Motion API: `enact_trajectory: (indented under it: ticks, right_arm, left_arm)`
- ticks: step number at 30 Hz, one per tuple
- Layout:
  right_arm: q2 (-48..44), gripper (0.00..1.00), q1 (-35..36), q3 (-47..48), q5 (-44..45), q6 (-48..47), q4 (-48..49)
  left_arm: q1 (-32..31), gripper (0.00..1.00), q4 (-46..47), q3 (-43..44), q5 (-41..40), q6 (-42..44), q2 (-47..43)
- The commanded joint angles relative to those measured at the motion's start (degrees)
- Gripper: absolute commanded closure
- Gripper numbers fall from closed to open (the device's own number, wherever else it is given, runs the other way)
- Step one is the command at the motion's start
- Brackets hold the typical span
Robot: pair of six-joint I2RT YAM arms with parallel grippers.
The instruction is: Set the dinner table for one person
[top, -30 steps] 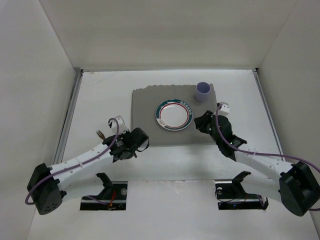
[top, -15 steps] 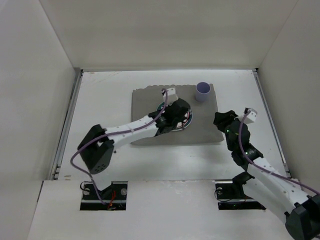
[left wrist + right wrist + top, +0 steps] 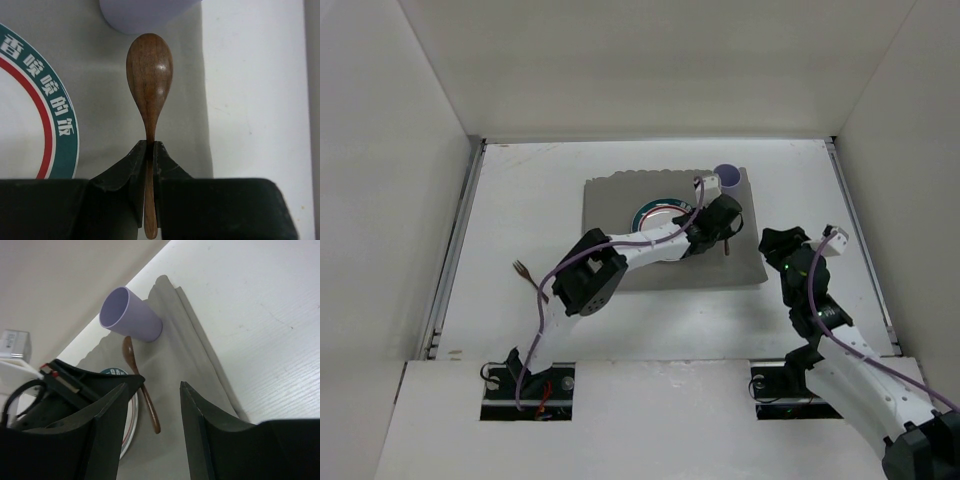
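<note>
**Spoon in L jaws, lined up right of the plate**

We see the left gripper (image 3: 149,150) pressed shut on the thin neck of the dark wooden spoon (image 3: 149,70), w/ the handle end poking out behind the fingers. The spoon's long axis runs straight out from the jaws. Its bowl points fwd toward the lilac plastic cup (image 3: 145,12) and its handle points back toward the near edge, roughly parallel w/ the right side of the round white plate with the green-and-red rim (image 3: 59,120). So it sits over the bare strip of grey cloth placemat (image 3: 100,90) between the plate and the mat's right edge, bowl just short of the cup. We can't tell whether it rests on the mat or hangs a touch above.

The large plain white dinner table (image 3: 520,190) spreads under the mat and both arms.

The right gripper (image 3: 153,385) is about half open and empty, just off the mat's right side. The L arm is the nearer one, so we judge the next move is to lower if needed & let go w/o nudging the cup. A small dark fork (image 3: 523,270) lies on bare table well left of the mat, probably next.
</note>
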Motion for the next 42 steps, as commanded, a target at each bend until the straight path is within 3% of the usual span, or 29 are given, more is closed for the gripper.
enact_trajectory:
  ticks: [1,8,12,19,25,28,30,32,36,42]
  right_arm:
    - [0.21,0.48,-0.5,-0.11,-2.18,0.73,1.74]
    - [1.09,0.48,-0.94,-0.28,-3.24,0.73,2.53]
    - [1.44,0.47,-1.29,-0.63,-3.15,0.99,2.79]
    - [1.88,0.47,-1.2,-0.54,-2.97,0.99,3.23]
    - [4.16,0.48,-0.23,-0.54,-3.67,0.55,4.98]
    - [7.58,0.64,0.91,0.24,-7.01,0.29,6.83]
    - [9.95,0.82,1.35,0.86,-8.86,-0.06,7.8]
    - [12.24,0.87,2.57,1.47,-12.27,-0.15,9.2]
    - [16.11,0.86,5.56,2.71,-15.46,-2.43,12.37]
    - [20.07,0.81,9.52,4.73,-14.06,-4.54,12.64]
  left_arm:
    - [0.44,0.96,0.97,3.31,1.41,-1.8,1.42]
    - [0.09,0.9,1.32,3.22,1.94,-5.4,5.03]
    - [0.18,0.79,2.2,2.52,2.21,-7.08,5.47]
    - [-0.09,0.65,5.8,-4.15,0.71,-1.2,-4.96]
    - [1.49,0.64,11.6,-24.07,-3.85,4.52,-23.76]
    - [3.94,0.64,11.7,-36.2,-7.97,5.14,-34.39]
    - [6.67,0.64,9.86,-44.56,-11.4,4.7,-41.95]
    - [9.91,0.64,6.09,-50.54,-13.86,4.44,-48.02]
    - [17.91,0.64,-2.26,-62.41,-18.35,2.43,-60.07]
    - [29.52,0.66,-12.38,-71.92,-17.57,-2.41,-70.19]
